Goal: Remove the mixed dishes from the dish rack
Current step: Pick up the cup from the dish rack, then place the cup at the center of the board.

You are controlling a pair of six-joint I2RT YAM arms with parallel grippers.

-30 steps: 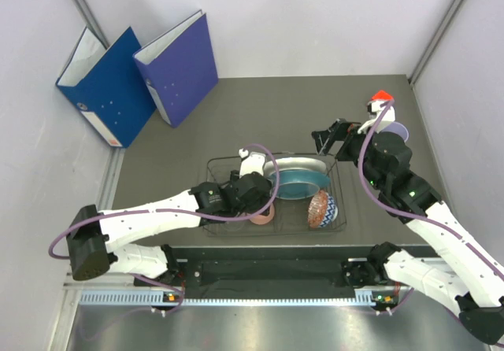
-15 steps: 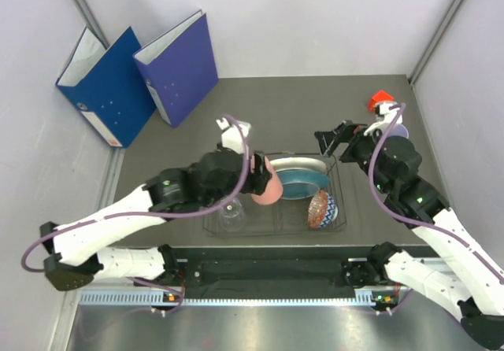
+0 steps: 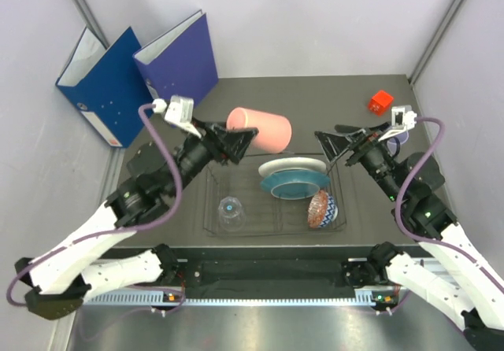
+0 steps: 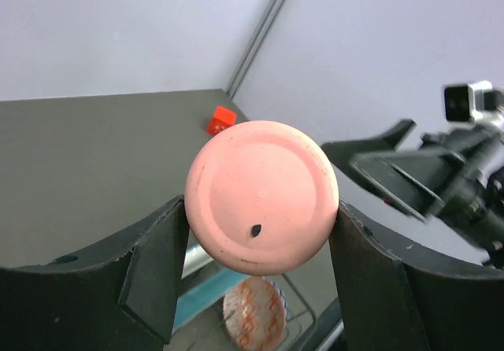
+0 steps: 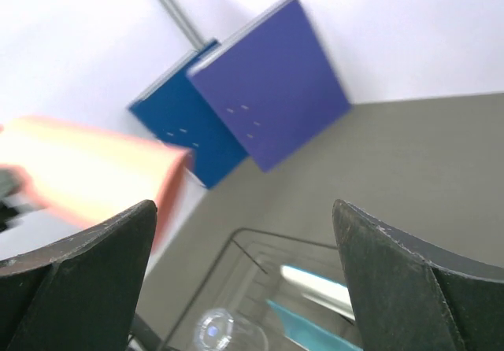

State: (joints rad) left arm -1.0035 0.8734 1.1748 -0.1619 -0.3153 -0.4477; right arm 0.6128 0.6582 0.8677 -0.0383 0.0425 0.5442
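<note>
Salmon-pink cup (image 3: pixel 268 131) held sideways, left pincer (image 3: pixel 240 142) raised

In the right wrist view the pink cup (image 5: pixel 94 178) is a blur at the left, cut off by the edge. The glass (image 5: pixel 216 331) and teal plate (image 5: pixel 311 323) run off the bottom. In the left wrist view only the cup's base shows. The bowl (image 4: pixel 253 313) below is partly covered by it and clipped by the lower edge. From above, the lavender cup (image 3: pixel 398 136) is mostly hidden behind the right arm (image 3: pixel 425 201). Any marks the white plate (image 3: pixel 290 165) may have are too small to tell.
</note>
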